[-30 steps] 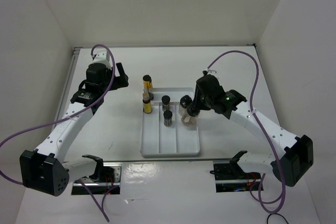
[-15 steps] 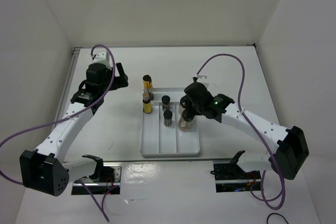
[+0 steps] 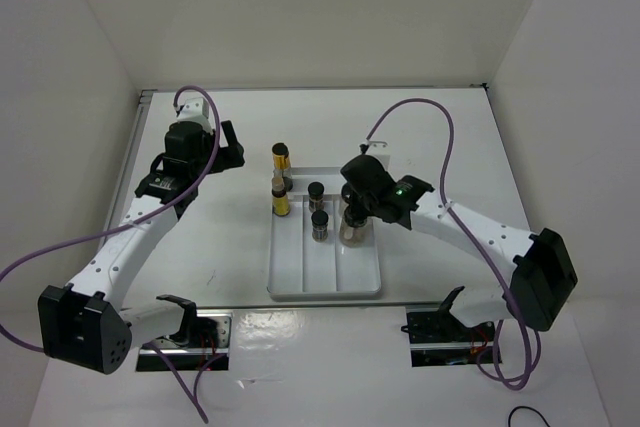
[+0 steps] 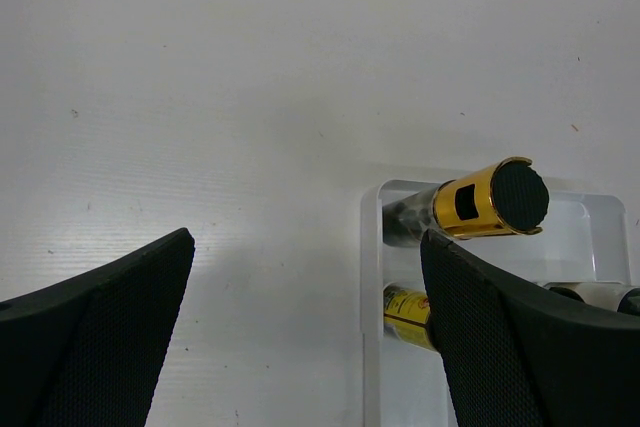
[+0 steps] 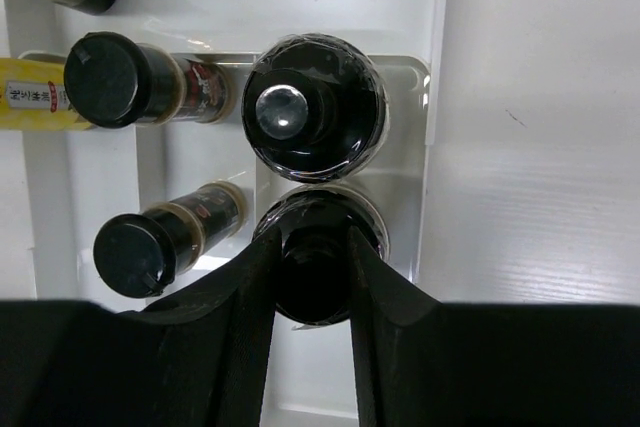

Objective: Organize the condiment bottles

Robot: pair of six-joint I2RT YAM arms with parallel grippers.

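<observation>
The right fingers [image 5: 262, 272] are closed to a narrow gap on the black cap of a rounder pale bottle [image 5: 315, 282]. One finger sits at 9 o'clock of the cap and the other at 3 o'clock. The bottle stands upright, with its long axis at a slant to the fingers' approach. It occupies the right-hand compartment of the white tray [image 5: 436, 67].

The second rounder bottle [image 5: 315, 112] stands at 12 o'clock from the held one. Whether the two touch or are only just beside each other cannot be resolved. The nearer tiny jar [image 5: 135, 252] lies at 9 o'clock and the farther tiny jar [image 5: 115, 77] at 10 o'clock, both in the middle compartment.

The fingers open along the 9-to-3 line, so a release probably clears the neighbour at 12 o'clock.

The left fingers [image 4: 510, 347] are spread wide over bare desk [image 4: 200, 97] and hold nothing. The slim black-capped bottle [image 4: 490, 202] is at 3 o'clock in the left wrist view. The left arm is well apart from the held bottle, so the right arm is the nearer.

Hidden items:
- The base of the held bottle is covered, so seated or lifted cannot be told.
- The near end of its compartment is blocked by the black body behind the fingers.
</observation>
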